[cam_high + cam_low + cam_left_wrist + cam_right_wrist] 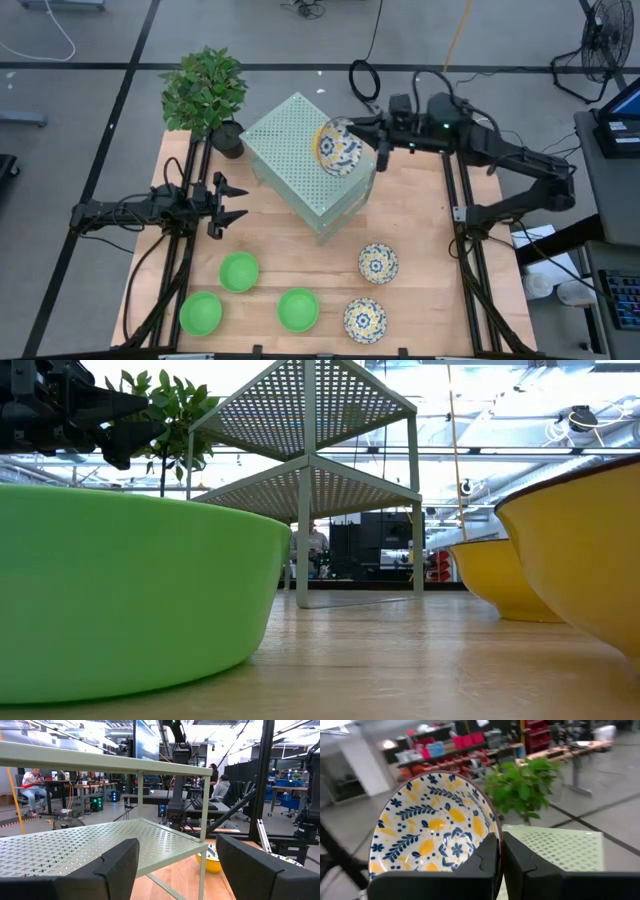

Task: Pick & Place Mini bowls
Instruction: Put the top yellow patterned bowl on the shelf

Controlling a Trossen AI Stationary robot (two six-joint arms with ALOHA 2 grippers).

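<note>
Right tool [372, 141] grasps a floral bowl [338, 147] by its rim, upper centre, above the perforated box [300, 160]; left tool [236, 201] released, mid-left.

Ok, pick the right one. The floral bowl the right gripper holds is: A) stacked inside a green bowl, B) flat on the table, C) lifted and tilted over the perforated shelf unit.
C: the right gripper pinches the floral bowl by its rim, tilted, above the perforated shelf unit.

We find five bowls [299, 308] in front of the rack [303, 160], one bowl [338, 147] held above it, the plant [207, 92] behind-left
</note>
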